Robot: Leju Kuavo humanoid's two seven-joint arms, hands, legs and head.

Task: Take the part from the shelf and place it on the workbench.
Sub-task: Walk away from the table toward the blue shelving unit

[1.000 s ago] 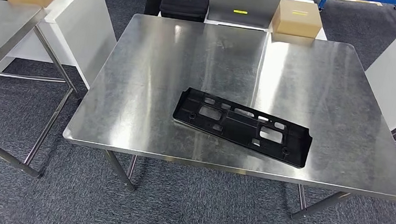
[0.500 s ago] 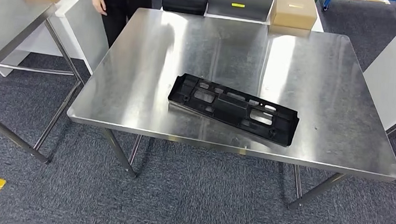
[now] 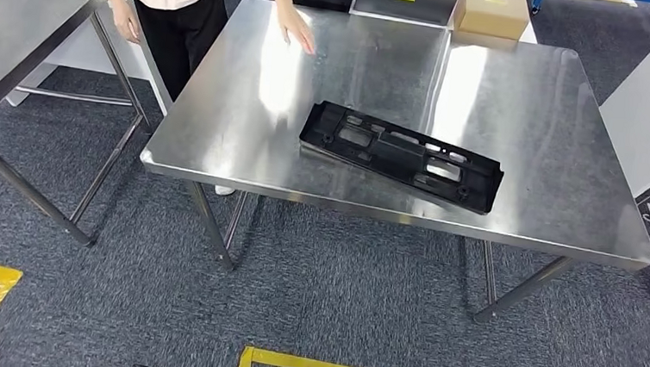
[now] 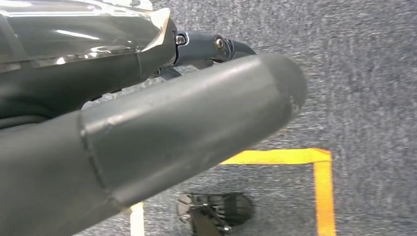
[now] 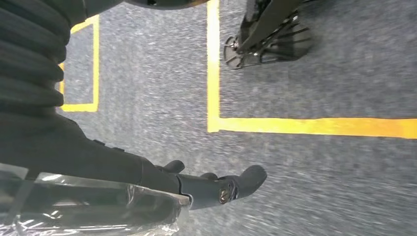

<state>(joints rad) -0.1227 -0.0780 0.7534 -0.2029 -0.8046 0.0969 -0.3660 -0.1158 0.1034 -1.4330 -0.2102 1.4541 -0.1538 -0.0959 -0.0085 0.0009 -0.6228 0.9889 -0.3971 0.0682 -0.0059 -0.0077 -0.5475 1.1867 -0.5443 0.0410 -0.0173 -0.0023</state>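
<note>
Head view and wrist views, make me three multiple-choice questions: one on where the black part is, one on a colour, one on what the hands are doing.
1. Where does the black part lie?
A. on the steel workbench
B. on the carpet
C. in a person's hand

2. What colour are the floor lines?
A. white
B. yellow
C. red

3. What do the left hand and right hand hold?
A. the part
B. a box
C. nothing

Answers: 1 A, it lies flat on the metal top near the front edge. 2 B, yellow tape marks the carpet. 3 C, both hang over the carpet with nothing in them.
</note>
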